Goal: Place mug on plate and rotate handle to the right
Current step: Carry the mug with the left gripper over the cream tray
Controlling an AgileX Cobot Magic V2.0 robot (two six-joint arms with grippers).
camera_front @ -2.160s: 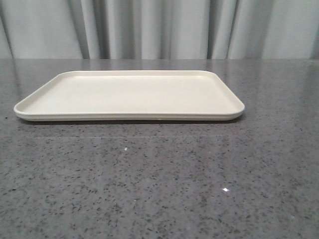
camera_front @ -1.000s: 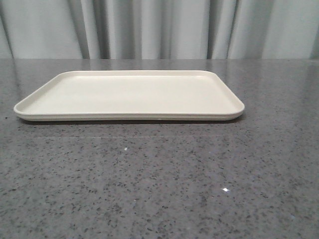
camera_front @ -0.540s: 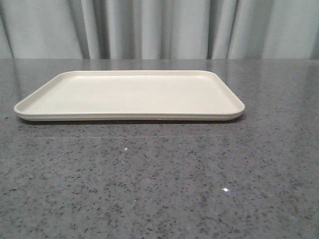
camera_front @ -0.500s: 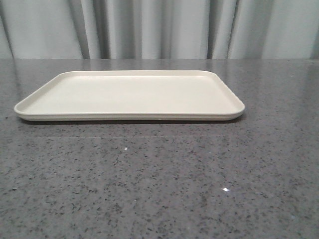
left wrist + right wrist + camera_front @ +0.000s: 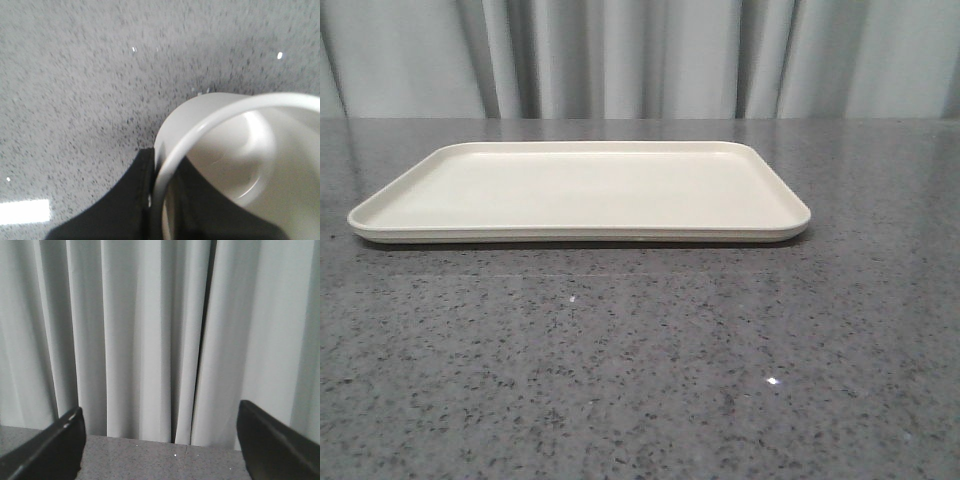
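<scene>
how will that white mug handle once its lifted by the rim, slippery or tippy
Probably stiff: the mug shows a thick, rigid-looking rim. Its smooth, glossy-looking wall may be slippery under the left gripper, whose fingers appear to straddle the rim. Held at one side only, it may tilt.

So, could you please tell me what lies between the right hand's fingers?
Nothing: in the right wrist view the right hand is open, with only curtain and table between.
</scene>
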